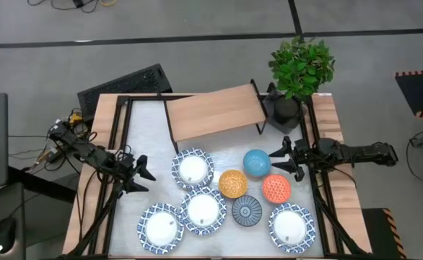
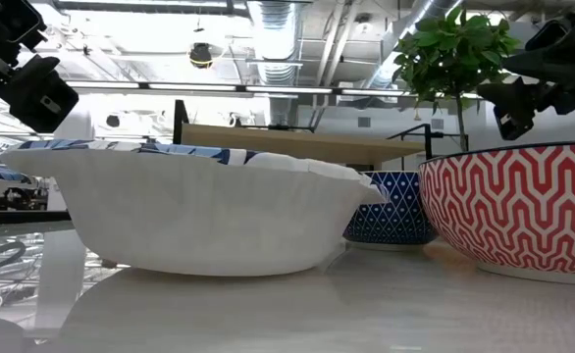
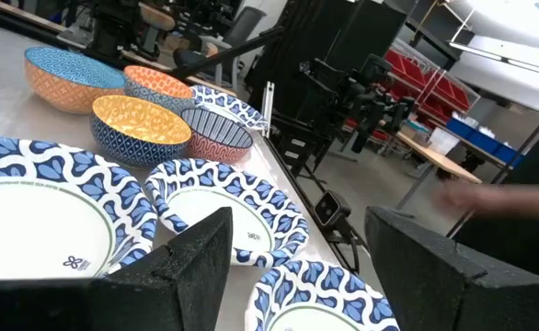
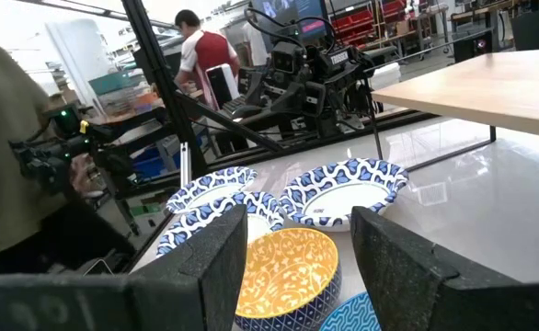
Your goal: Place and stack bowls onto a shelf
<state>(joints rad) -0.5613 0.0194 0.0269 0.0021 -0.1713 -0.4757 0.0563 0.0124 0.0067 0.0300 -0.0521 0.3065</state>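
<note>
High view: all eight bowls sit on the counter [image 1: 146, 115], none on the shelf [image 1: 215, 110] yet. The shelf stands at the far side, bare, with a plant pot [image 1: 287, 108] just right of it.

Wide white bowls with blue rims: one far-left of the cluster [image 1: 193, 170], one in the middle [image 1: 203, 210], one near-left [image 1: 161, 227], one near-right [image 1: 291, 226]. Small bowls: light blue bowl [image 1: 256, 163], yellow bowl [image 1: 232, 183], red bowl [image 1: 276, 188], dark blue bowl [image 1: 247, 211], packed close together between the white ones.

Left hand [image 1: 141, 177] hovers over the left side of the counter, fingers part open, holding nothing. Nearest to it are the far-left and near-left white bowls, both to its right and apart from it.

Right hand [image 1: 280, 160] hovers on the right, also open and empty. The light blue bowl is just to its left, the red bowl just on its near side; no contact visible.

Handling, as a judgement: the white bowls look like thin paper or foam with fluted walls, so light, soft and easy to crush or flick away. Best pinched gently on the rim, one finger inside and one outside. The small ones look like glazed ceramic: stiff, heavier, slick and chippable. Rim pinch again, firm grip, set down softly. Tight packing leaves little finger room between the small bowls; the outer rim edges are the freer entry.
</note>
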